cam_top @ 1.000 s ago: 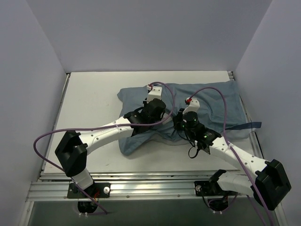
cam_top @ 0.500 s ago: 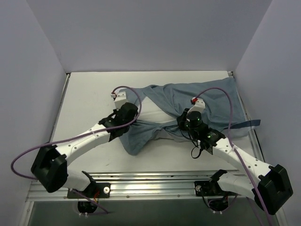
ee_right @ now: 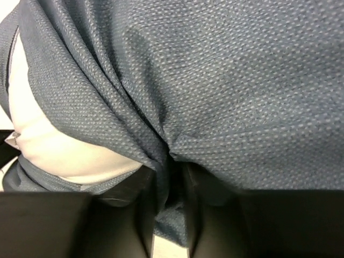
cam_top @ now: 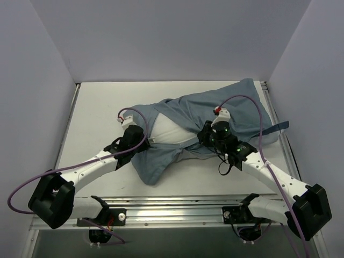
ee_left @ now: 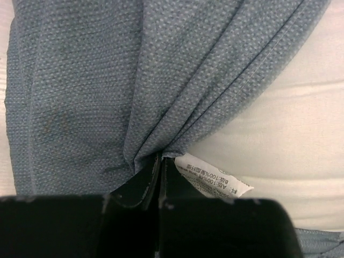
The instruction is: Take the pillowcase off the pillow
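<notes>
The pillowcase [cam_top: 215, 107] lies across the table's middle, dusty blue-grey side out, its mouth pulled open toward the left. The white pillow [cam_top: 169, 131] shows through that opening. My left gripper [cam_top: 146, 141] is shut on the pillowcase's edge; in the left wrist view its jaws pinch a bunch of blue cloth [ee_left: 129, 97] beside the pillow [ee_left: 290, 140] and its white label [ee_left: 212, 177]. My right gripper [cam_top: 203, 141] is opening around a fold of the pillowcase [ee_right: 215, 80] over the pillow [ee_right: 59, 145].
The white table [cam_top: 102, 107] is walled by pale panels at the left, back and right. A dark blue strap [cam_top: 283, 126] sticks out at the pillowcase's right edge. A metal rail [cam_top: 172, 207] runs along the near edge.
My left gripper has pulled the pillowcase's edge left and toward the near side, baring more white pillow. The whole bundle shifted slightly; the right gripper stayed near the middle.
</notes>
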Controlling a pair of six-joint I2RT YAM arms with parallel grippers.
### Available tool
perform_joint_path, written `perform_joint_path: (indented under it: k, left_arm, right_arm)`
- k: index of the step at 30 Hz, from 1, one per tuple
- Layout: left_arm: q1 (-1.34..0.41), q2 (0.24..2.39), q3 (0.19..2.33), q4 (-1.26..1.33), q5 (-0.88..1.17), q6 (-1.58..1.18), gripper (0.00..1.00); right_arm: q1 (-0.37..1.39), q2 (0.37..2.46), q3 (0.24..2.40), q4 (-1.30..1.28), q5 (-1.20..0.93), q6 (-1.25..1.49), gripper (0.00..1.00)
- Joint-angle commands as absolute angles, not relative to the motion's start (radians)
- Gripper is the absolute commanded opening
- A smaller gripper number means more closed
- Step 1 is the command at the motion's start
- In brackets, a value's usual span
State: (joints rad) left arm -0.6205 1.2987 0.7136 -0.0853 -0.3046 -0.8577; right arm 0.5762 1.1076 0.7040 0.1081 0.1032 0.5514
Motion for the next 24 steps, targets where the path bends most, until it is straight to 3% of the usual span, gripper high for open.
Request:
perform_joint_path:
  k: [1,3,6,9,16,22,24]
  left_arm:
    - [-0.617,1.328,0.678,-0.135,-0.267,-0.799,0.02]
    - [-0.644,1.316,0.686,-0.124,-0.264,-0.796,0.02]
    - [-0.666,1.302,0.686,-0.114,-0.265,-0.790,0.02]
    - [-0.675,1.292,0.684,-0.109,-0.262,-0.793,0.02]
    - [-0.684,1.287,0.684,-0.107,-0.259,-0.798,0.02]
    - [-0.692,1.269,0.673,-0.113,-0.264,-0.811,0.02]
    - [-0.693,1.262,0.667,-0.115,-0.265,-0.818,0.02]
  right_arm:
    - [0.618,1.104,0.829,0.011,0.153,0.427,0.25]
    - [0.672,1.111,0.891,-0.049,0.231,0.384,0.42]
    - [0.771,1.140,1.024,-0.132,0.284,0.333,0.59]
    - [0.862,1.181,1.139,-0.163,0.287,0.290,0.65]
    - [0.954,1.341,1.232,-0.039,0.114,0.252,0.63]
    - [0.936,1.469,1.160,0.069,0.187,0.258,0.62]
    - [0.913,1.511,1.132,0.086,0.215,0.281,0.68]
